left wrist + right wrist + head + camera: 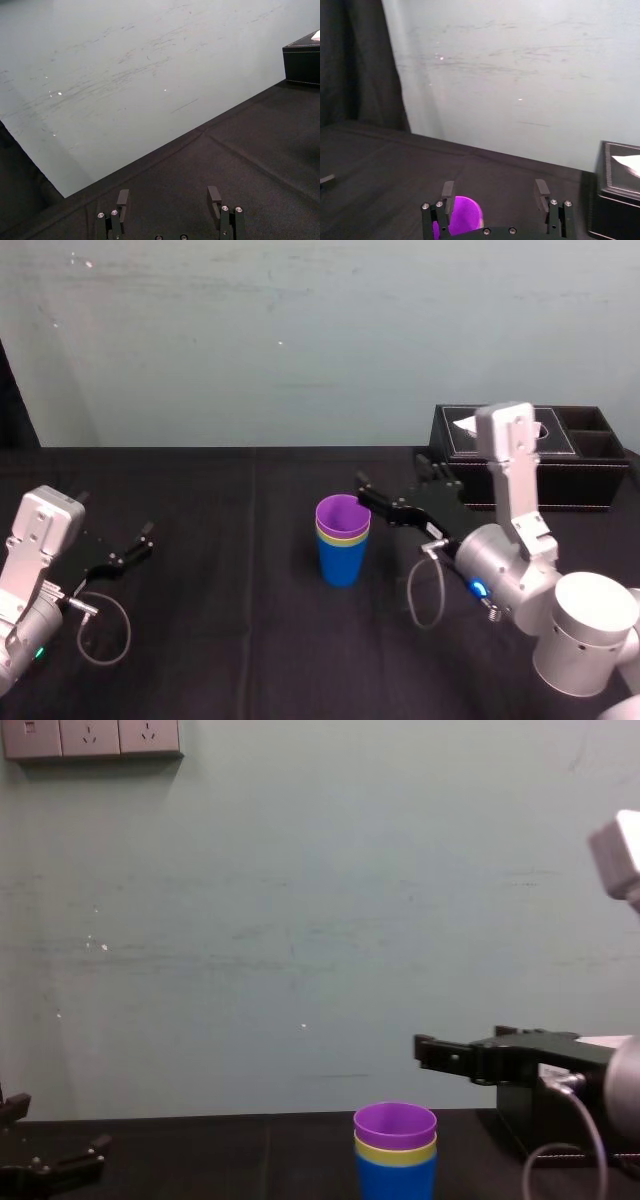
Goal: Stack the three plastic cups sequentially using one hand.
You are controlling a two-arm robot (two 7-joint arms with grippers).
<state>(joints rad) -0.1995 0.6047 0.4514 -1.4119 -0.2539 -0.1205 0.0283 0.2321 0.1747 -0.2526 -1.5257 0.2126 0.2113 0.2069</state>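
Observation:
The three plastic cups stand nested in one upright stack at the table's middle: purple cup [343, 512] on top, yellow-green cup [343, 535] showing as a rim, blue cup [341, 562] at the bottom. In the chest view the purple cup [395, 1125] sits over the yellow-green [395, 1153] and blue [395, 1180] ones. My right gripper [397, 490] hovers open just right of the stack, slightly above its rim, touching nothing. From its wrist view the right gripper [495, 191] has spread fingers, with the purple cup [465, 214] beside one finger. My left gripper [168, 196] rests open at the far left.
A black tissue box [530, 455] stands at the back right, close behind the right arm. A black cloth covers the table [220, 570], with a pale wall behind. Bare cloth lies between the stack and the left gripper [118, 530].

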